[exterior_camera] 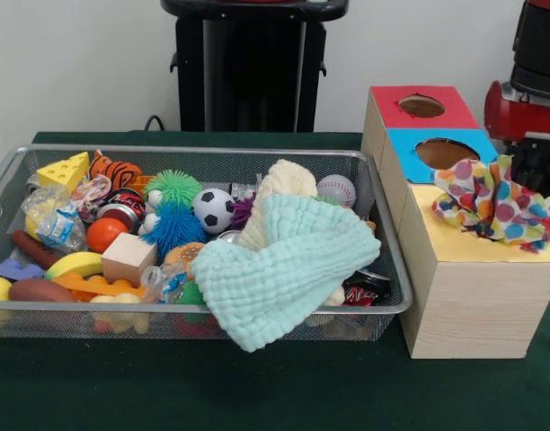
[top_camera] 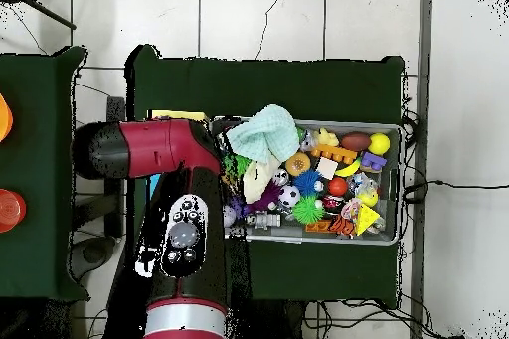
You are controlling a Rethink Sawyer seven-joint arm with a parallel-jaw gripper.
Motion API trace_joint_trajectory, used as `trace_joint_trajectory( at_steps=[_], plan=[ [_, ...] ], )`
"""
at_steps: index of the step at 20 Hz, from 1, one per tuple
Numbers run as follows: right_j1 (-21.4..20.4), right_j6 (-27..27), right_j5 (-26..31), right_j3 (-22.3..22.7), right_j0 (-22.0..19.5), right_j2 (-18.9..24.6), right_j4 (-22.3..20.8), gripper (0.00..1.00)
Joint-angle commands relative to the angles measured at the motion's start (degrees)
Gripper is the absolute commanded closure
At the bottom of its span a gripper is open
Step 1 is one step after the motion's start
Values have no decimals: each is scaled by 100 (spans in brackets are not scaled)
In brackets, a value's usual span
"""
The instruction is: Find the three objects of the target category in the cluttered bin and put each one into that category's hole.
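Note:
A polka-dot cloth [exterior_camera: 495, 205] sits bunched on the yellow end of the wooden box [exterior_camera: 473, 296], where that section's hole lies. My gripper [exterior_camera: 537, 167] shows as a black shape just behind and above this cloth at the right edge; its state is hidden. In the wire bin [exterior_camera: 194, 150] a mint green cloth [exterior_camera: 284, 269] hangs over the front rim, and a cream cloth [exterior_camera: 282, 184] lies behind it. From overhead, the red arm [top_camera: 164, 151] covers the box, and the mint cloth [top_camera: 263, 131] lies at the bin's left end.
The box also has a red section with a hole [exterior_camera: 421, 106] and a blue section with a hole [exterior_camera: 446, 153]. The bin holds a soccer ball [exterior_camera: 212, 209], baseball [exterior_camera: 336, 189], cheese wedge [exterior_camera: 64, 171], wooden cube [exterior_camera: 128, 258], spiky balls [exterior_camera: 173, 187] and several other toys.

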Motion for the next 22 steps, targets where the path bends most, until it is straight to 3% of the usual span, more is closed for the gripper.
trace_joint_trajectory(
  at_steps=[1,12,22],
  plan=[
    [219,220,327,-240,-475,531,80,100],
    [74,-453,-614,557,-1184,1064,-390,100],
    [-157,-162,-998,1362,-1349,1224,-722,100]
  ],
)
